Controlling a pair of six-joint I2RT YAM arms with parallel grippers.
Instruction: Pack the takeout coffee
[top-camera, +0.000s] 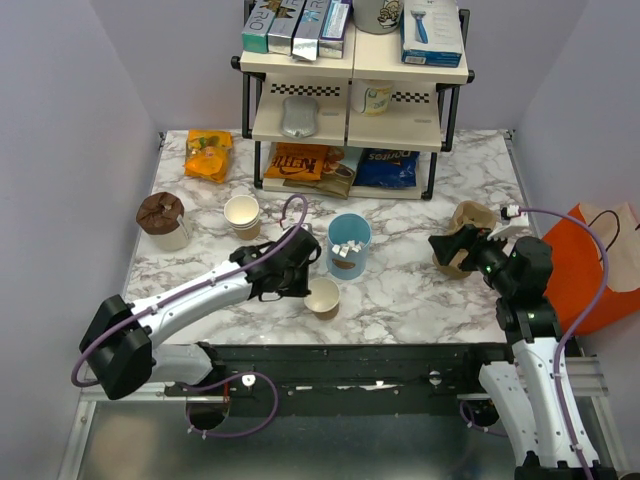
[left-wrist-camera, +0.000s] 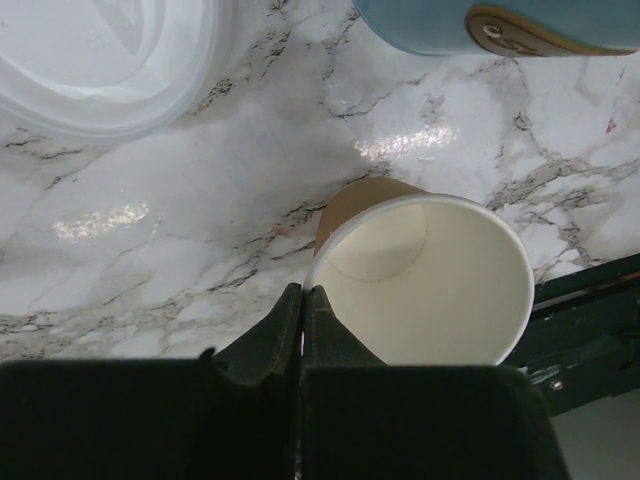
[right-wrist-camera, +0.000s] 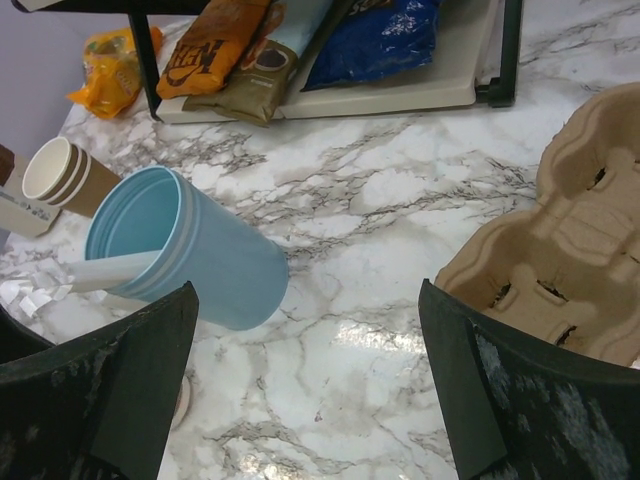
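Note:
The takeout coffee (left-wrist-camera: 430, 280) is a small tan paper cup with an open top and an empty white inside. It stands on the marble near the front edge (top-camera: 323, 297). My left gripper (left-wrist-camera: 302, 292) is shut on the cup's near rim, one finger inside and one outside. From above, the left gripper (top-camera: 305, 283) sits just left of the cup. My right gripper (right-wrist-camera: 308, 290) hangs open with nothing between its fingers. It (top-camera: 452, 250) is above a brown cardboard cup carrier (right-wrist-camera: 570, 250).
A taller light-blue cup (top-camera: 349, 245) holding white packets stands behind the tan cup. A clear plastic lid (left-wrist-camera: 100, 60) lies left of it. Stacked paper cups (top-camera: 242, 213), a brown-topped tub (top-camera: 162, 218), a snack shelf (top-camera: 355, 100) and an orange bag (top-camera: 590, 260) surround the area.

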